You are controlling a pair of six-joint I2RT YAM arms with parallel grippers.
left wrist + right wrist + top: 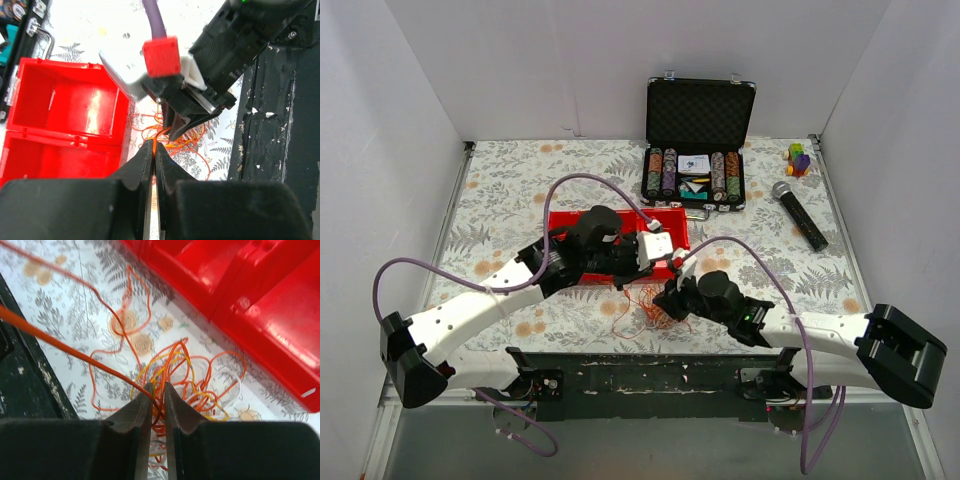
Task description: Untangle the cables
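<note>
The cables point(646, 308) are thin orange and yellow strands in a loose clump on the floral tablecloth, just in front of the red box point(582, 222). In the left wrist view my left gripper point(154, 146) is shut on one orange strand, close to the clump point(187, 142). In the right wrist view my right gripper point(158, 389) is shut on several strands at the near side of the clump point(192, 377); one taut orange strand point(55, 342) runs away to the upper left. In the top view both grippers meet over the clump, the left gripper point(642, 270) above it and the right gripper point(665, 302) beside it.
The red box is open; its compartments show in the left wrist view point(65, 112) and right wrist view point(240, 305). An open black case of poker chips point(697, 150), a microphone point(799, 214) and small toy blocks point(799, 158) lie at the back right. A black base plate point(650, 375) runs along the near edge.
</note>
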